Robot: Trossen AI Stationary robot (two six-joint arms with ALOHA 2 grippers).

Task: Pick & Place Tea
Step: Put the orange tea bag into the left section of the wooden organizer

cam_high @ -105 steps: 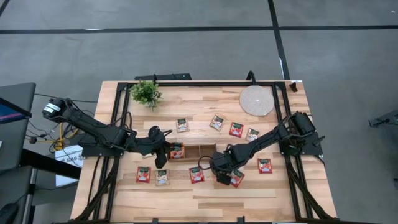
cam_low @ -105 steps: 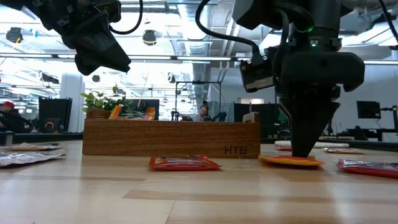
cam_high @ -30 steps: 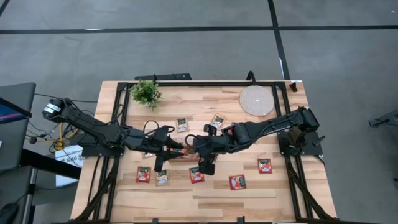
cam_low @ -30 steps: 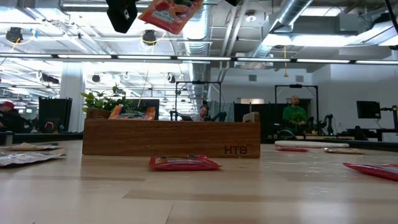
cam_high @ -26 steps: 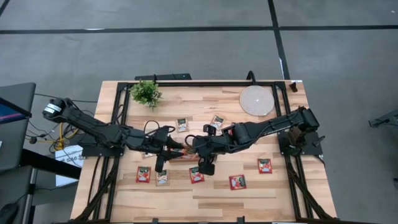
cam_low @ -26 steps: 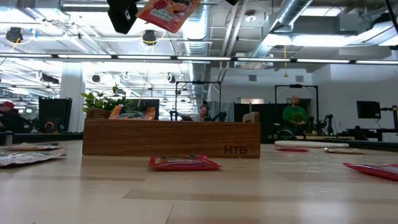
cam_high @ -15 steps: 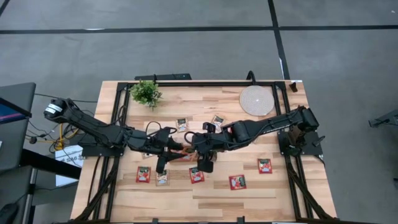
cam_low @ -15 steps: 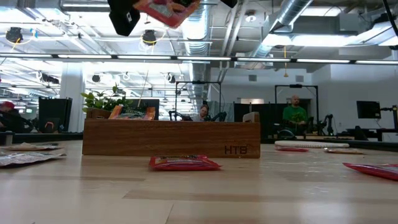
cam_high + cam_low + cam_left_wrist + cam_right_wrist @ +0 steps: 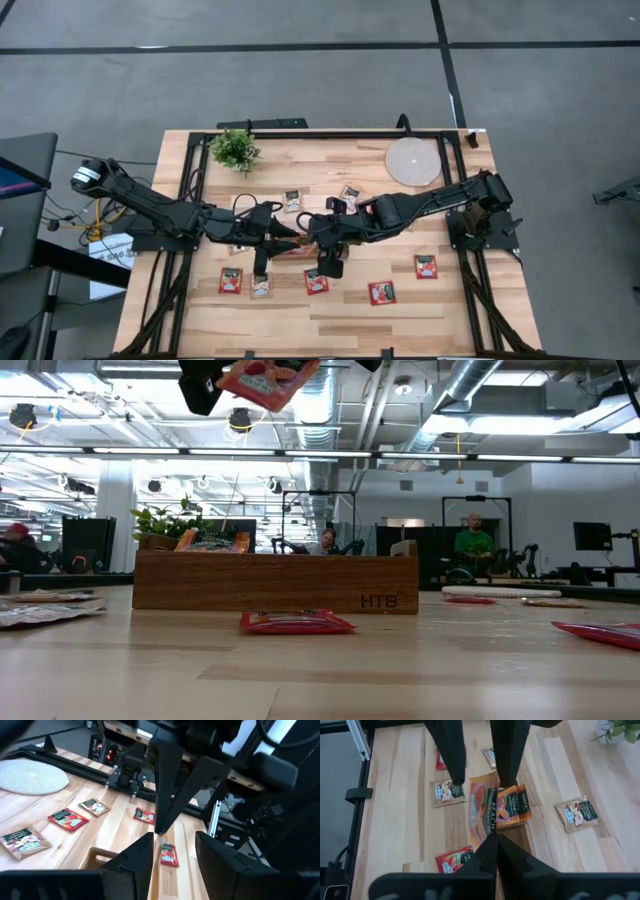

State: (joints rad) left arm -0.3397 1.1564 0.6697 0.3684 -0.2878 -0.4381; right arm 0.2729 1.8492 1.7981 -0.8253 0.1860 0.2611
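Sachet (image 9: 481, 815) hangs pinched in the closed right gripper (image 9: 492, 836) above the tray (image 9: 275, 581), likely for handover; left gripper (image 9: 173, 839), at nine o'clock, gapes empty.

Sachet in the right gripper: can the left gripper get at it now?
Likely yes: the open left gripper faces the sachet hanging from the shut right gripper, with nothing between them.

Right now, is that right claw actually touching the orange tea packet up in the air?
Touching. The right wrist view shows the right gripper shut on the orange sachet's edge, holding it above the wooden tray.
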